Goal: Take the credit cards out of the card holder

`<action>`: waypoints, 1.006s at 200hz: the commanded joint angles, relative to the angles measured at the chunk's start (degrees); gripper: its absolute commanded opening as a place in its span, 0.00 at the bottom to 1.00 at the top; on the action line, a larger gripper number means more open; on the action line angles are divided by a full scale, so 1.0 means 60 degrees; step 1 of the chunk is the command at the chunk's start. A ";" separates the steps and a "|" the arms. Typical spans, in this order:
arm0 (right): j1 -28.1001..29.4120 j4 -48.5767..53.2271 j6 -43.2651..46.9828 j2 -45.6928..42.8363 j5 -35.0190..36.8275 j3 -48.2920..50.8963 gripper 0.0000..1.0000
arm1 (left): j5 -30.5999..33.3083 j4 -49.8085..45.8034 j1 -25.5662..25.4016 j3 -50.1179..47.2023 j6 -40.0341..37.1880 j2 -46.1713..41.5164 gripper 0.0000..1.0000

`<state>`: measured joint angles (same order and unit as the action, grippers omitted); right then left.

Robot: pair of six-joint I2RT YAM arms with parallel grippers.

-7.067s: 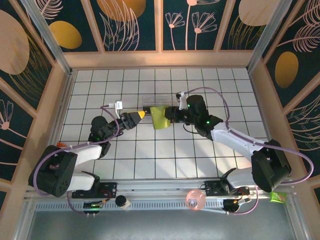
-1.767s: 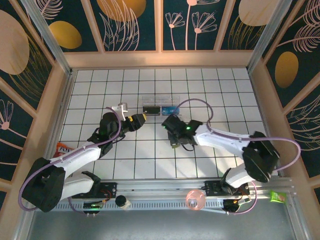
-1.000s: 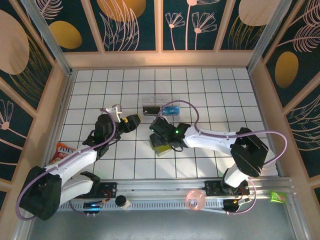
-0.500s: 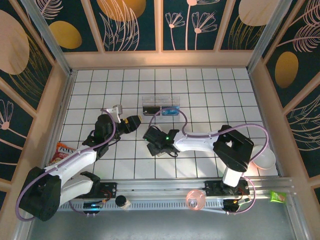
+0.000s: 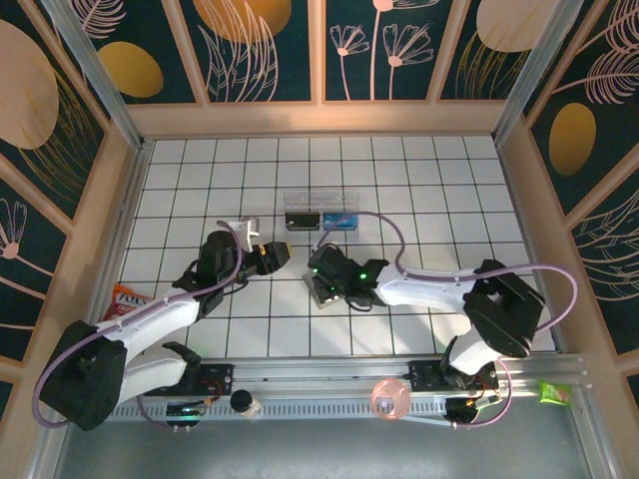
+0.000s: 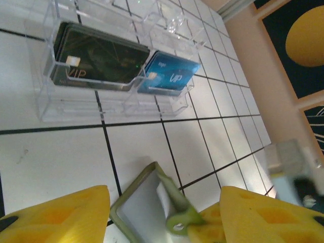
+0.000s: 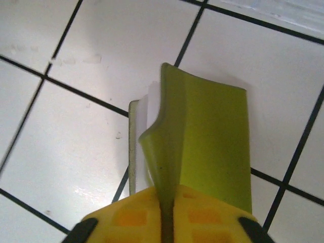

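Right jaws newly closed, clamped on card holder point(image 7: 212, 142) flap, left jaws apart at its 10 o'clock

Your table point(image 5: 419, 170) is made of white tiles with dark grid lines. At its far middle you see a clear plastic box point(image 5: 320, 213) lying flat, with a dark card point(image 6: 96, 58) and a blue card point(image 6: 167, 76) inside. Just on the near side of it, the olive card holder point(image 5: 324, 289) rests on the tiles with one flap raised. A snack packet point(image 5: 125, 297) lies at the left edge.
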<state>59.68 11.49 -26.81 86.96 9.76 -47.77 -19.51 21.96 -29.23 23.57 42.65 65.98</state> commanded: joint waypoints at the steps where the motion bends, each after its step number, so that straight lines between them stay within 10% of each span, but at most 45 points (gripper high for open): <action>1: -0.0438 -0.1127 -0.0315 -0.0786 -0.1104 0.0730 0.00 | -0.0426 0.0678 -0.0099 0.0003 0.0274 0.0341 0.56; 148: -0.2638 -0.1606 -0.1965 -0.1757 -0.0586 0.3960 0.00 | -0.0412 0.1209 -0.0962 0.0518 0.0401 0.2616 0.49; 201: -0.2543 -0.0999 -0.2190 -0.1812 0.0459 0.3934 0.48 | -0.0373 0.1145 -0.1257 0.0743 0.0362 0.3249 0.48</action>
<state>44.29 -2.59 -39.18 76.38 6.33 -25.10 -21.87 28.32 -36.10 26.76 45.58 84.12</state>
